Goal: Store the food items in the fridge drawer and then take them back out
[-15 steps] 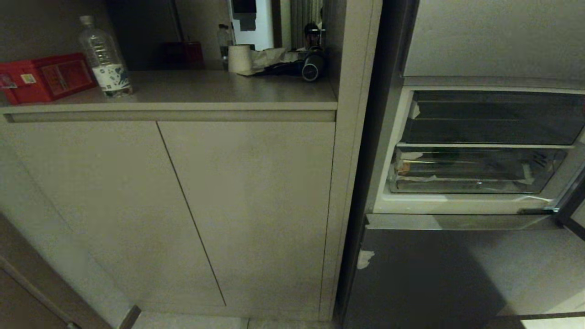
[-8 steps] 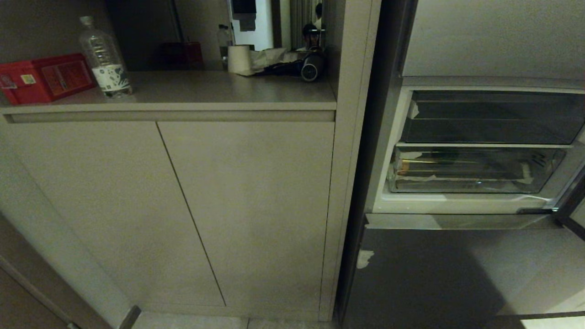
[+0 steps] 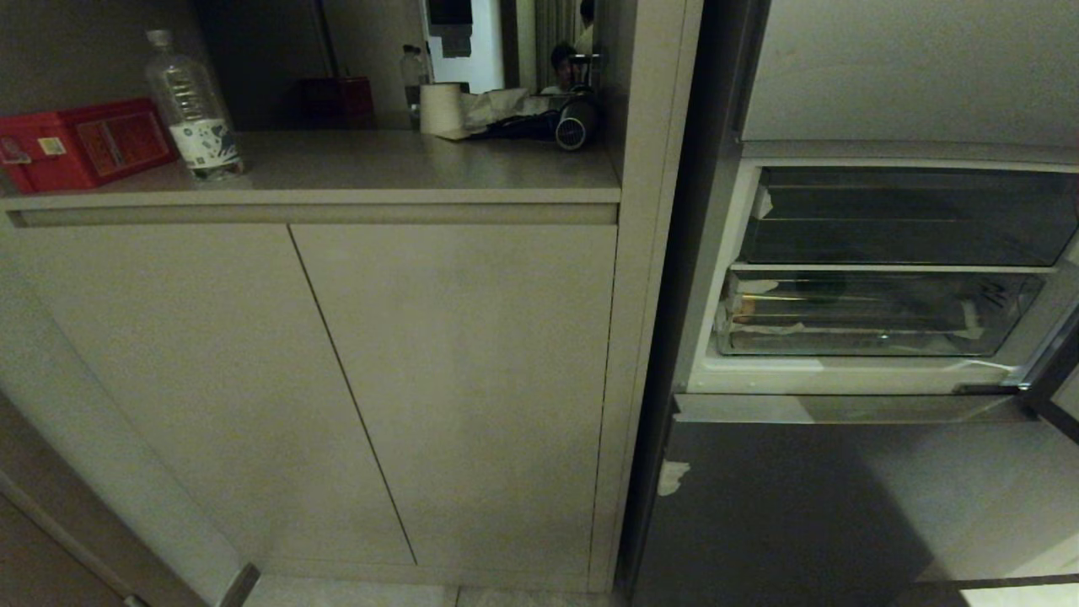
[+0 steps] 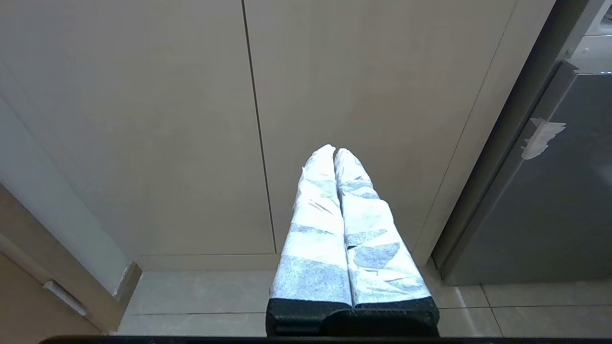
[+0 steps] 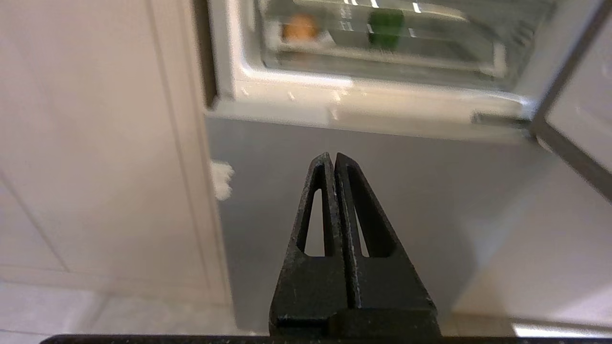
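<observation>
Far left on the countertop (image 3: 405, 164) sits a red box (image 3: 80, 142), a clear plastic water bottle (image 3: 192, 105) just beside it, upright. Farther back on the same counter: a pale paper roll (image 3: 442, 108), crumpled paper (image 3: 501, 105) and a dark round-ended gadget (image 3: 575, 128), too dim to identify. A person (image 3: 563, 67) shows small behind that clutter, partly hidden. Below the counter, two beige cabinet doors (image 3: 455, 379), shut.

Left gripper (image 4: 334, 152), fingers wrapped in white-grey tape, clenched tip to tip on nothing, points at the lower cabinet front above the tiled floor (image 4: 201, 296). Not in the head view.

Right of the cabinet, the open fridge (image 3: 843, 375). Upper clear bin (image 3: 910, 223) looks dark; contents cannot be told. Under it, the fridge drawer (image 3: 877, 337), clear plastic, pushed in. Inside it, the right wrist view shows a tan-orange lump (image 5: 299, 28) and a green bell pepper (image 5: 385, 27), well apart from each other, both blurred through the clear front. In the head view the lump is only a faint orange spot at the drawer's left end.

Right gripper (image 5: 333, 155), bare black fingers, clenched together and empty, sits before the dark lower fridge door (image 5: 382, 191), below the drawer, touching nothing. Torn white tape scrap (image 5: 221, 177) on that door's left edge.
</observation>
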